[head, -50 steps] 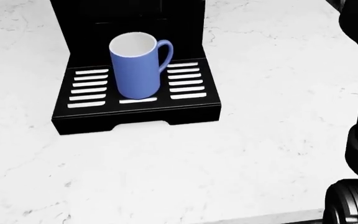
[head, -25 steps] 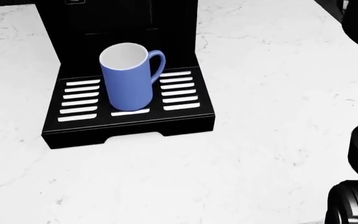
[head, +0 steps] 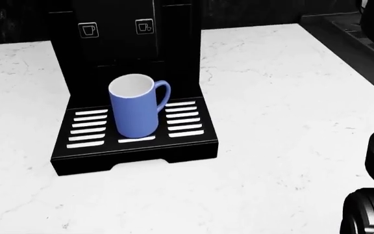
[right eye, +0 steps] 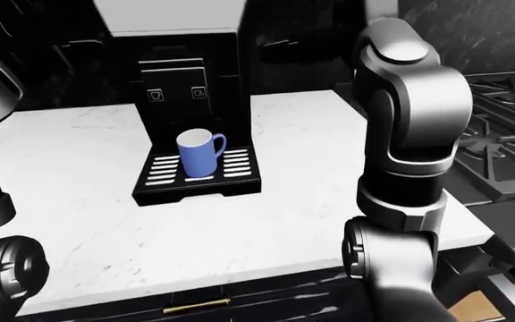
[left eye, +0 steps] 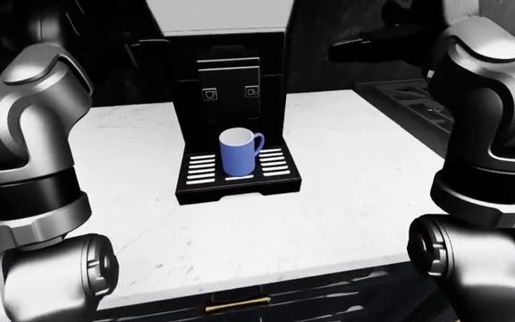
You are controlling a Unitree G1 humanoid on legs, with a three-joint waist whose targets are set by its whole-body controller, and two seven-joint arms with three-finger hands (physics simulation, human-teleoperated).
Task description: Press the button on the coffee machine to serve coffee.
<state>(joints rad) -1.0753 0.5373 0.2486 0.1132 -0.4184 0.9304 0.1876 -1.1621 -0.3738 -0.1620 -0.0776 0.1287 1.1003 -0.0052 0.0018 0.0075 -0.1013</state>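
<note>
White marble counter point(head: 291, 122) against a dark wall. Black coffee machine point(left eye: 229, 87) standing on it, blue mug point(head: 137, 106) upright on its drip tray. Two small rigid buttons point(head: 144, 26) above: likely a light fingertip push, no grip. Right hand point(left eye: 365, 45) raised, clench unclear; left hand likewise.

No readable text; only two cup-icon buttons point(head: 116, 28) on the coffee machine point(head: 119, 44), at 12 o'clock above the mug point(head: 135, 111).

Coffee machine point(head: 119, 46) seen close and steeply downward in head view; the same machine framed wider, farther, by both eye views.
</note>
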